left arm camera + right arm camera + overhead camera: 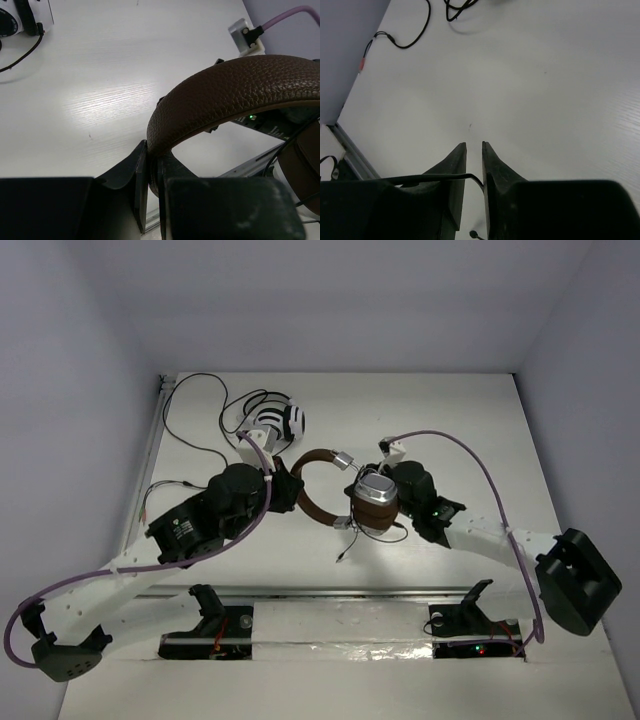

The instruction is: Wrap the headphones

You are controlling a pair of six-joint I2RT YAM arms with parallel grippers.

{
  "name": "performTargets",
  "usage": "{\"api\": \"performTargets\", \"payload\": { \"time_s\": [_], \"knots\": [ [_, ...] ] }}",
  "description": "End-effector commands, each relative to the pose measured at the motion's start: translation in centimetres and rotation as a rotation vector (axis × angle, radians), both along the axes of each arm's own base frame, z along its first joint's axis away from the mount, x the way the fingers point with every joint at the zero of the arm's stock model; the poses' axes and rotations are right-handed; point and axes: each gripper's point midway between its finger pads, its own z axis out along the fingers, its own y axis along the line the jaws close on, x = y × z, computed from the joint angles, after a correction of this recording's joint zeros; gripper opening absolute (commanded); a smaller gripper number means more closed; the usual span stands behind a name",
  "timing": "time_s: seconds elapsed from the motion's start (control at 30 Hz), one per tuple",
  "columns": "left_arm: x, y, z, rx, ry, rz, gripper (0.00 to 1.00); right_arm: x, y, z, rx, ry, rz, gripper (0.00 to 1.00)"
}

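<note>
The headphones are held up over mid-table, with a brown headband (308,502) and a silver earcup (374,487) over brown cushions. My left gripper (291,490) is shut on the headband (235,85); in the left wrist view the gripper (153,150) has its jaws pinching the band's middle. The thin black cable (385,532) loops round the earcups, and its plug (343,558) dangles in the air. My right gripper (384,478) is at the earcups. In the right wrist view this gripper (474,145) has its jaws nearly together with the cable (435,176) running into the gap.
Black-and-white striped headphones (280,423) with their own long black cable (190,430) lie at the back left, also in the left wrist view (20,15). A metal rail (330,592) runs along the near edge. Grey walls enclose the table.
</note>
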Motion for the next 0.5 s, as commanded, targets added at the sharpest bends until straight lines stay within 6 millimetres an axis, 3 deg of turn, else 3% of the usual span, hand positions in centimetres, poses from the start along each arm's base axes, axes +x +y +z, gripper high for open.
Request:
{"api": "performTargets", "payload": {
  "time_s": [0.0, 0.2, 0.47],
  "knots": [
    [0.8, -0.7, 6.0, -0.192, -0.087, 0.03, 0.0, 0.8, 1.7, 1.9, 0.138, -0.058, 0.027, 0.25],
    [1.5, -0.1, 7.6, -0.226, -0.114, 0.079, 0.0, 0.6, 2.5, -1.0, 0.183, 0.012, 0.027, 0.26],
    [2.3, -0.4, 9.7, -0.255, -0.151, 0.097, 0.0, -0.4, 1.1, -3.0, 0.241, 0.042, -0.025, 0.3]
  ]
}}
